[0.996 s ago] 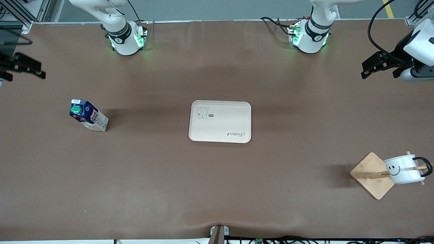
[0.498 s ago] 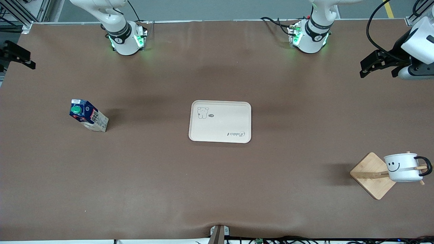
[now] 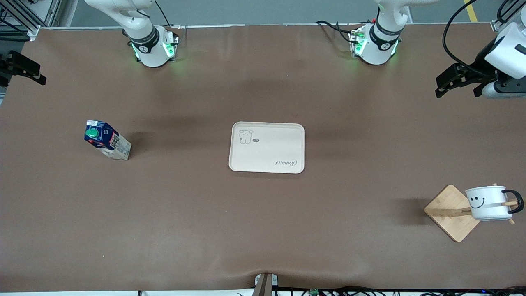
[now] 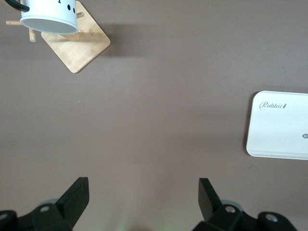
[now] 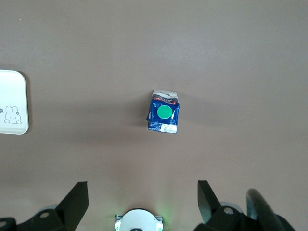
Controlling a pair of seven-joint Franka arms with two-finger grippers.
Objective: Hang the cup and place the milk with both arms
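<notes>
The cup (image 3: 489,202), white with a black smiley face, hangs by its black handle on a peg of the wooden rack (image 3: 450,211) near the left arm's end of the table. It also shows in the left wrist view as the cup (image 4: 48,17) over the rack's base (image 4: 77,48). The milk (image 3: 107,140) stands on the bare table toward the right arm's end, and its green cap marks the milk (image 5: 163,113) in the right wrist view. My left gripper (image 3: 456,88) (image 4: 143,192) hangs open and empty, high over the table's edge. My right gripper (image 3: 22,72) (image 5: 143,192) is open and empty at the table's right-arm end.
A cream tray (image 3: 267,147) with a rabbit drawing lies in the middle of the table, with nothing on it; the tray's edge also shows in both wrist views (image 4: 279,125) (image 5: 12,101). The right arm's green-lit base (image 5: 138,220) shows between that gripper's fingers.
The cup has swung from tilted to level on its peg. The right gripper has shifted a little and the left has hardly moved, both still open.
</notes>
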